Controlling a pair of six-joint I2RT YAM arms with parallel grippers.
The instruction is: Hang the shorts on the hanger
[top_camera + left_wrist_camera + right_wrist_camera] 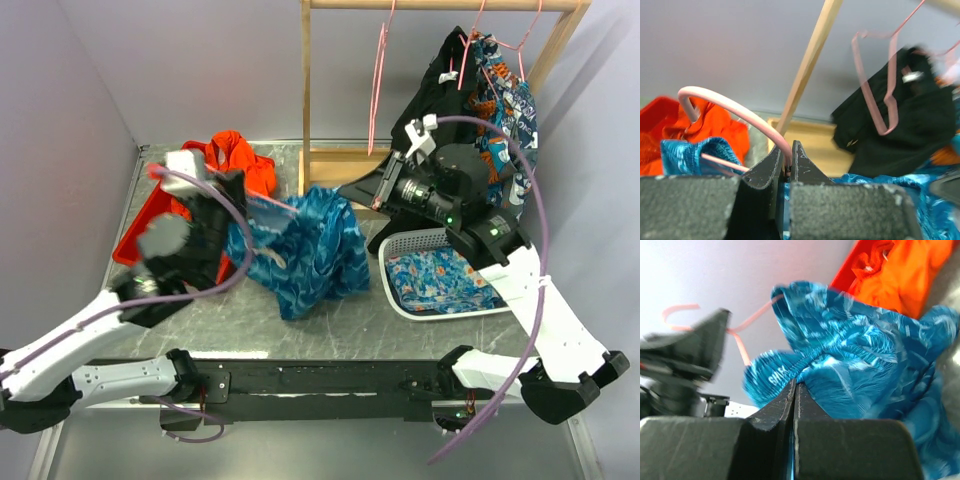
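Both clamped: left gripper (787, 152) on pink hanger (735, 107), right gripper (794, 385) on shorts (860, 355) waistband. A hasty pull could slip fabric off the hanger.

Shorts (310, 245) partly on the pink hanger (740, 112); I'm gripping both.
Teal leafy fabric bunched, draped mid-table, hanger arm inside.

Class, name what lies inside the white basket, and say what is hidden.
A blue floral-print garment lies in the white basket; the right arm covers its far right corner, so that part is unseen.
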